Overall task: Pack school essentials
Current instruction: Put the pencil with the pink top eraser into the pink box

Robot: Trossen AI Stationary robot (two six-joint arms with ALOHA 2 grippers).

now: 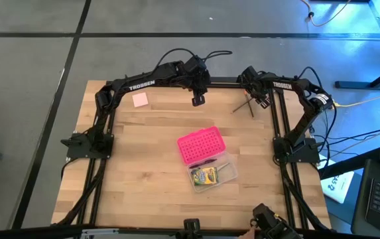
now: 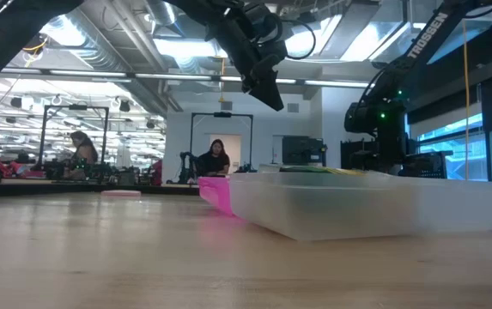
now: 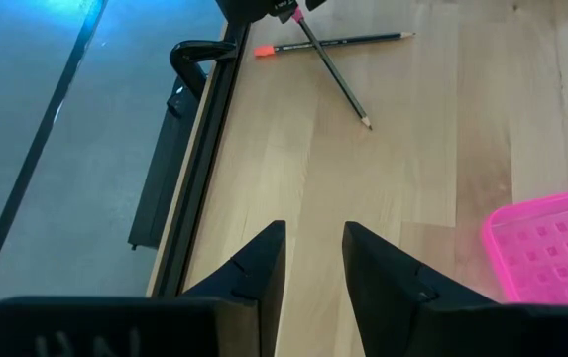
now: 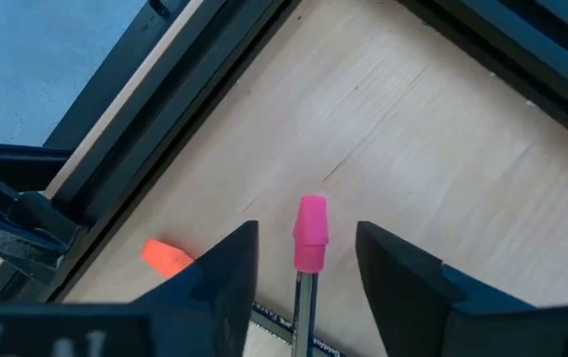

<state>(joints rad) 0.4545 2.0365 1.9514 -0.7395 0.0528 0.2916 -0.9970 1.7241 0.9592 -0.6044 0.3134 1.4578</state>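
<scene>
Two thin pencils lie crossed on the table near its far right corner, one with a pink eraser, one with an orange eraser. My right gripper is open, and its fingers stand on either side of the pink-eraser end. My left gripper hangs open above the far middle of the table, over bare wood. The pink sticky-note pad lies flat at the far left. The green-yellow crayon box lies inside the clear case. A dark pen and another thin item lie in the case beside it.
The case's pink perforated lid leans off its far side, mid-table; the low view shows the case up close. Black frame rails run along the table's left, right and far edges. Bare wood lies left and near. People sit in the room behind.
</scene>
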